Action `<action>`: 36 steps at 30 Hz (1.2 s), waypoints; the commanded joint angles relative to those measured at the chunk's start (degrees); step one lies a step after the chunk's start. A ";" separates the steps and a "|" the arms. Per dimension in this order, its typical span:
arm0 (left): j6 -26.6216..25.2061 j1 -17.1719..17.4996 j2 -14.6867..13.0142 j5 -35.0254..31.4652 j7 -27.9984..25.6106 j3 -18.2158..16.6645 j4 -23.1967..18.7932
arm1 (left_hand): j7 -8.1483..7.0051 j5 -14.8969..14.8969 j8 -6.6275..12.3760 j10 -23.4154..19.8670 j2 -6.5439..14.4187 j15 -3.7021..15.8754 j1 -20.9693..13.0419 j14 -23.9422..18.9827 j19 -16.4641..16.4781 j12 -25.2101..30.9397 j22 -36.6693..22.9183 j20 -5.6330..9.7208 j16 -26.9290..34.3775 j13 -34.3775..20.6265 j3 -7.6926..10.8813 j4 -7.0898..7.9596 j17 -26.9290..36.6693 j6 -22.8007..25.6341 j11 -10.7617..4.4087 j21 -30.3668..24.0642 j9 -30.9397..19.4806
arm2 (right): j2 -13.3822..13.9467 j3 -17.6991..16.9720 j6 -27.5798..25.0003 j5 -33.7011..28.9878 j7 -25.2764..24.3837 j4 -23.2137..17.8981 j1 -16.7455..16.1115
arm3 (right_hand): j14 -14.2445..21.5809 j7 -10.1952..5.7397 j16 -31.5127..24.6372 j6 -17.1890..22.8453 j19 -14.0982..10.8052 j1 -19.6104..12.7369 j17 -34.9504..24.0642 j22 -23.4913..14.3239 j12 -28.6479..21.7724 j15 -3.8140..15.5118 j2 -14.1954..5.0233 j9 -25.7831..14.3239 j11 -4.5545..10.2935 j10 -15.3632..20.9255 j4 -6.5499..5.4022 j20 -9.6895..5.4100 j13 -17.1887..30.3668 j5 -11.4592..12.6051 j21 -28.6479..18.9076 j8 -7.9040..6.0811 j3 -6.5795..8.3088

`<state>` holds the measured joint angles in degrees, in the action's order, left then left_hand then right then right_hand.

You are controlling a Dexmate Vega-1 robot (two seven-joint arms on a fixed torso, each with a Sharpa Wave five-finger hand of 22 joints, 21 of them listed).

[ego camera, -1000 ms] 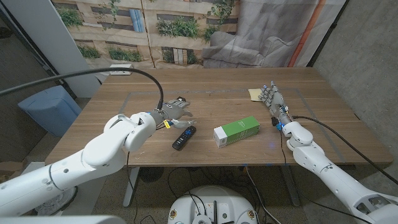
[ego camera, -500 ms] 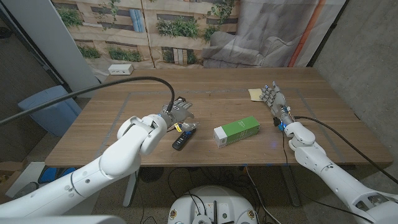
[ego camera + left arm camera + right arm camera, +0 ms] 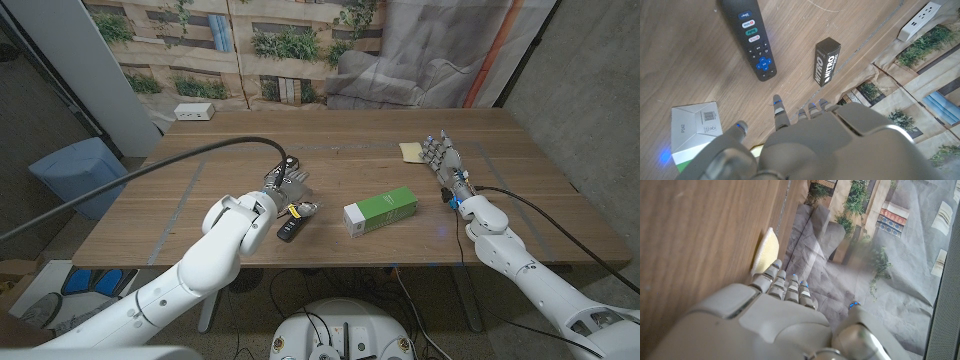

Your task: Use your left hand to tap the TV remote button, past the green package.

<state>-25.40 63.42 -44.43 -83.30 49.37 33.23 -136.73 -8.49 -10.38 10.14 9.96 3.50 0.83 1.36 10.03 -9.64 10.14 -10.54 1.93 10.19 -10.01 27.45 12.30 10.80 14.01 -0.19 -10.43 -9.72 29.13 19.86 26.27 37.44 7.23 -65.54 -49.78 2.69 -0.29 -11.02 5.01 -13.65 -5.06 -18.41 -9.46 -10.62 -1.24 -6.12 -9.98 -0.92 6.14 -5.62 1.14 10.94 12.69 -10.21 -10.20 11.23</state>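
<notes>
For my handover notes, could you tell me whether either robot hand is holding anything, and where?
Nothing is held: the left robot hand hovers open above the remote; the right robot hand is empty.

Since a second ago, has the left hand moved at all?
Yes. In the head view the left hand has shifted slightly toward the green package, and now sits over the far end of the TV remote, which lies where it was.

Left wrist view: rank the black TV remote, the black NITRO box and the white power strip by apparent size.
1. Black TV remote, the longest.
2. Black NITRO box.
3. White power strip, smallest, though it lies farther from the camera, so its rank is unsure.
</notes>
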 commanded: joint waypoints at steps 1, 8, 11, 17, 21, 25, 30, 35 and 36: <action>0.77 2.22 3.03 -1.84 -0.15 -1.45 2.12 | 0.29 -0.44 -0.11 6.25 7.73 -0.58 0.52 9.66 -7.34 0.27 -0.14 4.04 0.23 -0.09 -0.27 -0.10 0.11 -0.30 0.35 -0.29 -0.22 | -0.34 -0.07 0.36 0.26 0.19 0.45 -0.12 | -0.20 -0.16 -0.38 0.04 0.12 -0.19 -0.03 -0.11 -0.41 -0.08 -0.13 -0.11 -0.05 0.04 -0.18 0.07 0.05 0.34 -0.42 -0.46 0.19; 1.08 2.19 3.40 -1.27 -0.48 -1.74 3.33 | 0.29 -0.46 -0.14 6.36 7.76 -0.73 0.51 9.72 -7.40 0.35 -0.15 3.95 0.31 -0.09 -0.51 -0.11 0.11 -0.51 0.54 -0.42 -0.22 | -0.92 -0.03 1.33 0.30 1.04 2.04 0.79 | -0.23 -0.17 -0.38 0.27 0.15 -0.16 0.12 -0.10 -0.43 0.05 -0.20 -0.10 0.00 0.06 -0.16 -0.07 0.05 0.38 -0.41 -0.55 0.29; 1.03 2.18 3.60 -1.15 -0.86 -1.71 3.65 | 0.31 -0.48 -0.27 6.51 7.77 -0.83 0.51 9.86 -7.43 0.35 -0.15 3.99 0.31 -0.09 -0.65 -0.12 0.11 -0.94 0.50 -0.49 -0.23 | -1.01 -0.08 1.43 0.34 1.05 2.29 0.91 | -0.21 -0.17 -0.40 0.29 0.17 -0.14 0.18 -0.10 -0.44 -0.03 -0.23 -0.10 0.01 0.08 -0.16 -0.12 0.05 0.40 -0.41 -0.55 0.33; 1.17 1.58 3.98 -0.76 -0.94 -1.38 4.26 | 0.31 -0.49 -0.27 6.60 7.78 -1.00 0.50 9.97 -7.51 0.39 -0.15 4.00 0.32 -0.09 -0.79 -0.13 0.11 -1.08 0.56 -0.54 -0.23 | -0.86 -0.13 1.23 0.41 1.14 2.55 0.96 | -0.19 -0.18 -0.41 0.38 0.15 -0.12 0.30 -0.10 -0.44 0.03 -0.28 -0.10 0.04 0.05 -0.15 -0.17 0.04 0.43 -0.43 -0.58 0.41; 1.07 1.26 4.31 -0.33 -0.84 -1.04 4.78 | 0.33 -0.50 -0.24 6.63 7.80 -1.03 0.49 10.04 -7.57 0.43 -0.15 3.99 0.33 -0.09 -0.89 -0.14 0.11 -1.12 0.57 -0.58 -0.23 | -0.78 -0.16 1.17 0.50 1.38 2.73 1.07 | -0.20 -0.19 -0.42 0.38 0.17 -0.12 0.37 -0.10 -0.44 0.03 -0.31 -0.10 0.05 0.05 -0.14 -0.22 0.04 0.45 -0.42 -0.57 0.46; 1.31 0.80 4.41 0.74 -0.84 -0.64 5.36 | 0.32 -0.51 -0.22 6.62 7.80 -1.08 0.48 10.08 -7.60 0.46 -0.14 3.97 0.35 -0.09 -0.97 -0.14 0.11 -1.16 0.54 -0.61 -0.23 | -0.84 -0.26 1.55 0.48 1.46 3.14 1.23 | -0.23 -0.12 -0.41 0.36 0.16 -0.11 0.44 -0.10 -0.45 0.00 -0.33 -0.10 0.09 0.06 -0.12 -0.24 0.04 0.47 -0.43 -0.55 0.51; 1.30 0.30 4.32 1.37 -0.97 0.00 6.02 | 0.33 -0.52 -0.24 6.71 7.81 -1.06 0.47 10.19 -7.67 0.47 -0.14 3.95 0.35 -0.09 -1.07 -0.15 0.10 -1.31 0.53 -0.64 -0.23 | -0.37 -0.46 1.27 0.54 1.17 2.32 0.69 | -0.21 -0.12 -0.43 0.42 0.17 -0.08 0.52 -0.10 -0.45 0.02 -0.33 -0.10 0.08 0.06 -0.11 -0.25 0.04 0.48 -0.43 -0.57 0.56; 0.98 -0.08 4.15 1.95 -0.94 0.39 6.52 | 0.30 -0.54 -0.22 6.77 7.83 -1.11 0.46 10.23 -7.67 0.49 -0.13 3.93 0.38 -0.09 -1.17 -0.16 0.10 -1.38 0.53 -0.69 -0.23 | -0.19 -0.72 1.36 0.61 0.72 1.79 0.17 | -0.18 -0.16 -0.45 0.42 0.17 -0.06 0.59 -0.10 -0.45 0.01 -0.33 -0.10 0.09 0.05 -0.10 -0.25 0.04 0.49 -0.43 -0.56 0.59; 0.98 -0.16 4.04 2.13 -0.75 0.44 6.53 | 0.32 -0.54 -0.22 6.79 7.83 -1.06 0.46 10.23 -7.67 0.50 -0.13 3.93 0.38 -0.09 -1.19 -0.16 0.10 -1.40 0.54 -0.71 -0.23 | -0.13 -0.73 1.29 0.60 0.65 1.68 0.09 | -0.19 -0.15 -0.44 0.42 0.17 -0.06 0.60 -0.10 -0.46 0.01 -0.33 -0.10 0.09 0.06 -0.10 -0.27 0.04 0.50 -0.44 -0.57 0.60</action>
<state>-24.19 64.28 -40.27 -82.52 48.57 32.58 -131.59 -8.16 -10.64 9.96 9.65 3.50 0.10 1.36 10.13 -9.63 10.39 -10.53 1.93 10.18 -10.00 26.44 12.22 10.79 13.06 0.11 -10.86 -9.72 28.51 19.49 27.55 37.89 8.48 -63.05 -48.94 2.69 -0.29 -11.25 5.01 -13.43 -5.07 -17.81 -9.45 -10.81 -1.24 -6.12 -9.98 -0.92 6.14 -5.78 0.91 10.94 13.09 -10.21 -10.20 11.39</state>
